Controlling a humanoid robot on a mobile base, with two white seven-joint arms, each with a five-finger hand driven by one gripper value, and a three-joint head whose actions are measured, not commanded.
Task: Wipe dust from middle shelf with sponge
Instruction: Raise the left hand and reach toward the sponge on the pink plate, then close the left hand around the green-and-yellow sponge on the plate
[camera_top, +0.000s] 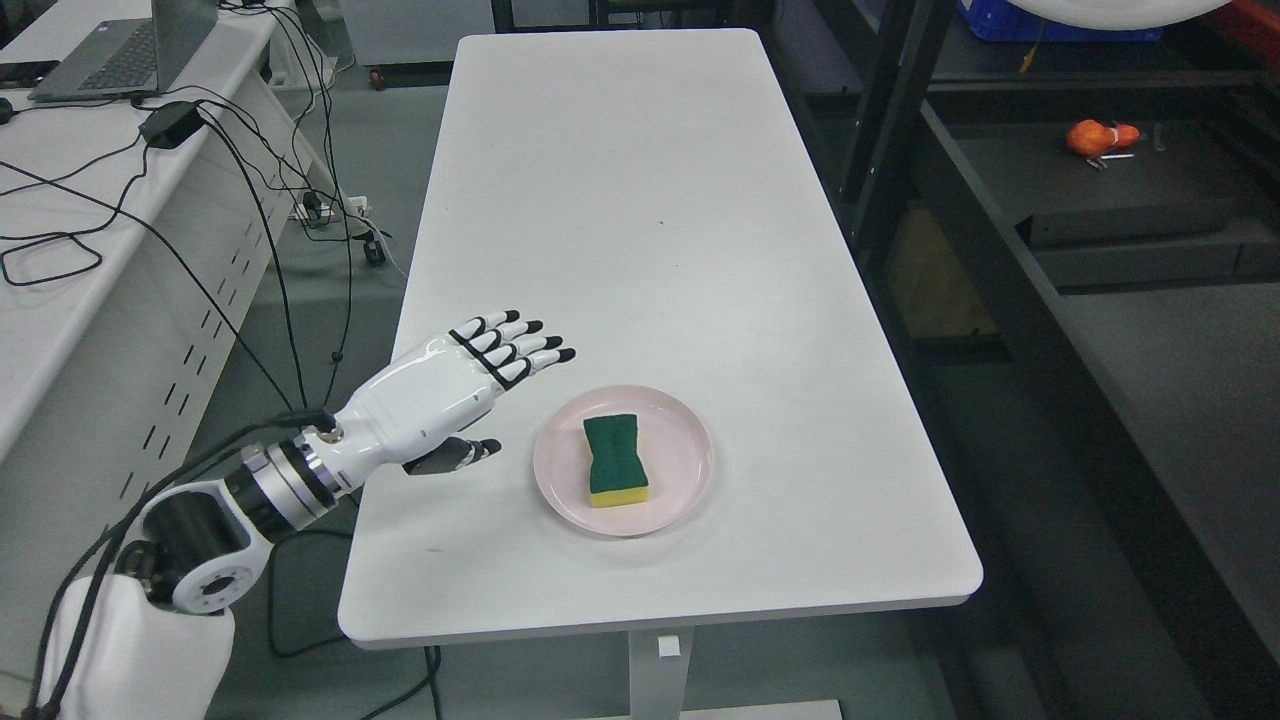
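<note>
Head view: left hand, fingers spread and empty, hovers lower left beside sponge on pink plate. Step: reaching. Next move likely needs closing over the sponge.

A long white table with rounded corners stands on a grey floor. To the left runs a white desk with a perforated side panel, an open laptop on top and black cables trailing down to the floor. On the right stands dark metal shelving, dimly lit, with a small orange object lying on one board.
</note>
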